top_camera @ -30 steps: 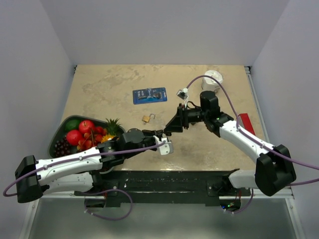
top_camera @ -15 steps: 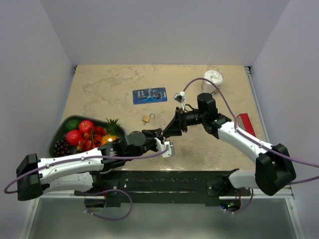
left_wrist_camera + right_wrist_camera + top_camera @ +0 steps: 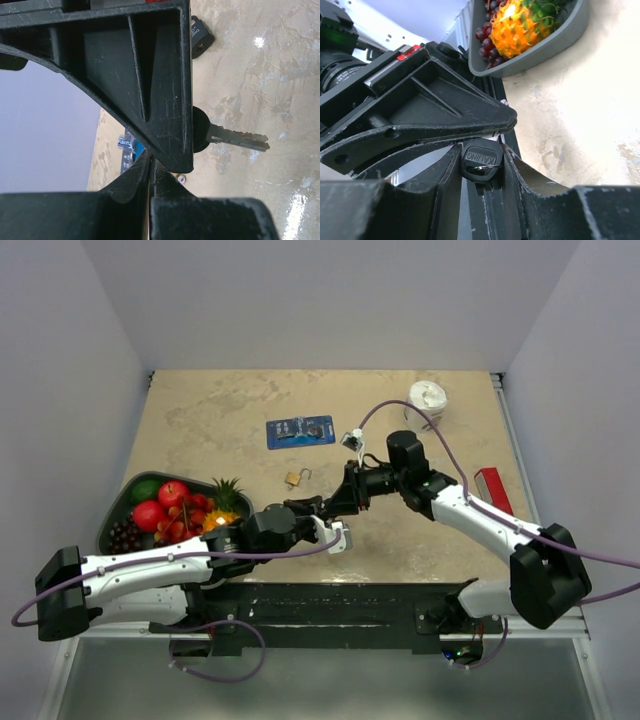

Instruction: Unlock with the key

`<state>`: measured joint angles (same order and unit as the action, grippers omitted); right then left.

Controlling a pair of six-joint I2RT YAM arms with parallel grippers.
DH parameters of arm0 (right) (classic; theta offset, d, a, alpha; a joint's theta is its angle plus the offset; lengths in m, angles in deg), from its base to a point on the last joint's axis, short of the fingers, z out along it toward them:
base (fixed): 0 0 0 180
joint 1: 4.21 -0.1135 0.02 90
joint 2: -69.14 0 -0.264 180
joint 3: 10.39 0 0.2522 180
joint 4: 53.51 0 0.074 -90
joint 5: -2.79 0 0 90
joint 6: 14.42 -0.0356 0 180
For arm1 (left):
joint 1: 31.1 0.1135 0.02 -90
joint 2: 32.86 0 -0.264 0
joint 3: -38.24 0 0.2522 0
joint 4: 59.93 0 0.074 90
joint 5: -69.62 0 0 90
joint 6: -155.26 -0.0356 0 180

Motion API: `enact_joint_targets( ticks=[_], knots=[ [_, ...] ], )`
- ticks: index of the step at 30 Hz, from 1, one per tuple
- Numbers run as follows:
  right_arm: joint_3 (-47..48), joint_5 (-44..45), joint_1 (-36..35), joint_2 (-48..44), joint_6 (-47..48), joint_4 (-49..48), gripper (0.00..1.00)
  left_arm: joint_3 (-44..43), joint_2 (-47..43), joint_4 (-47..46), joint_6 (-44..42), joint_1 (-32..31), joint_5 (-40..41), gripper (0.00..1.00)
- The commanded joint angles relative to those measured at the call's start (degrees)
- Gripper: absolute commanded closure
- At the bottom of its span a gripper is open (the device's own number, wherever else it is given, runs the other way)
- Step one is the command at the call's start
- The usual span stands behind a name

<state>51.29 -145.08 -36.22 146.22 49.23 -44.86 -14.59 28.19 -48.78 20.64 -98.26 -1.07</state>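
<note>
A: "Where left pincer [image 3: 316,508] meets right pincer [image 3: 481,167], above the counter [image 3: 200,420] toward its near edge, what's listed?"

B: "2 keys [image 3: 235,139]: one black head clamped in left pincer, blade free. Right pincer: narrow, fingers [image 3: 447,185] flanking a black key head; grip cannot be told."

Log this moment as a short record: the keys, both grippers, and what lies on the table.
keys: two black heads, one silver blade showing, off the table between the two grippers
left gripper: shut on one key
right gripper: fingers flank the other key's head; firm contact not clear
table items: small brass padlock, blue card, grey tray of fruit
lock step: not yet done
</note>
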Motion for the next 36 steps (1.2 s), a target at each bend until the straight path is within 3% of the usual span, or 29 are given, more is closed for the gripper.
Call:
enact_joint_targets(
  ticks=[1, 3, 4, 6, 7, 11, 18, 24, 25, 27, 31, 36],
  knots=[
    [-0.1, 6.2, -0.4, -2.9, 1.4, -0.4, 1.0, 0.8, -1.6, -3.5, 0.3, -0.2, 0.3, 1.0],
    [-0.4, 8.9, -0.4, -3.5, 2.7, 0.2, 1.0, 0.8, -2.0, -4.2, 2.5, -0.1, 0.8, 0.98],
    [-0.5, 9.8, -0.4, -3.7, 3.1, 0.5, 1.0, 0.6, -2.3, -4.6, 4.6, 0.0, 1.6, 0.84],
    [-1.1, 12.6, -0.4, -4.6, 4.0, 0.4, 1.0, -0.2, -2.4, -3.8, 7.3, 0.4, 1.9, 0.65],
    [-1.4, 13.6, -0.4, -4.9, 4.3, -0.3, 1.0, -1.3, -2.4, -2.2, 10.5, 0.8, 1.2, 0.47],
    [-3.3, 17.9, -0.4, -6.1, 4.8, -2.5, 1.0, -3.7, -3.0, 5.1, 18.5, 4.4, -4.6, 0.25],
    [-4.1, 22.3, -0.5, -6.9, 7.4, -3.8, 1.0, -2.8, -8.1, 11.3, 32.9, 15.0, -20.3, 0.12],
    [-2.4, 29.3, -3.4, -8.3, 11.8, -1.1, 1.0, -3.8, -6.0, 9.5, 48.3, 27.3, -34.6, 0.14],
    [-2.5, 30.4, -3.8, -9.0, 12.2, -1.1, 1.0, -4.4, -5.7, 7.6, 53.9, 28.6, -36.8, 0.15],
    [-3.4, 33.3, -5.1, -9.7, 12.7, -1.8, 1.0, -4.7, -5.5, 5.0, 59.7, 30.9, -37.9, 0.16],
    [-5.9, 37.0, -7.2, -12.3, 12.3, -6.7, 1.0, -3.7, -5.2, -5.1, 79.7, 32.9, -34.9, 0.16],
    [-7.7, 41.6, -11.2, -15.5, 11.9, -9.9, 1.0, 0.2, -1.7, -14.8, 92.5, 34.3, -35.8, 0.2]
  ],
)
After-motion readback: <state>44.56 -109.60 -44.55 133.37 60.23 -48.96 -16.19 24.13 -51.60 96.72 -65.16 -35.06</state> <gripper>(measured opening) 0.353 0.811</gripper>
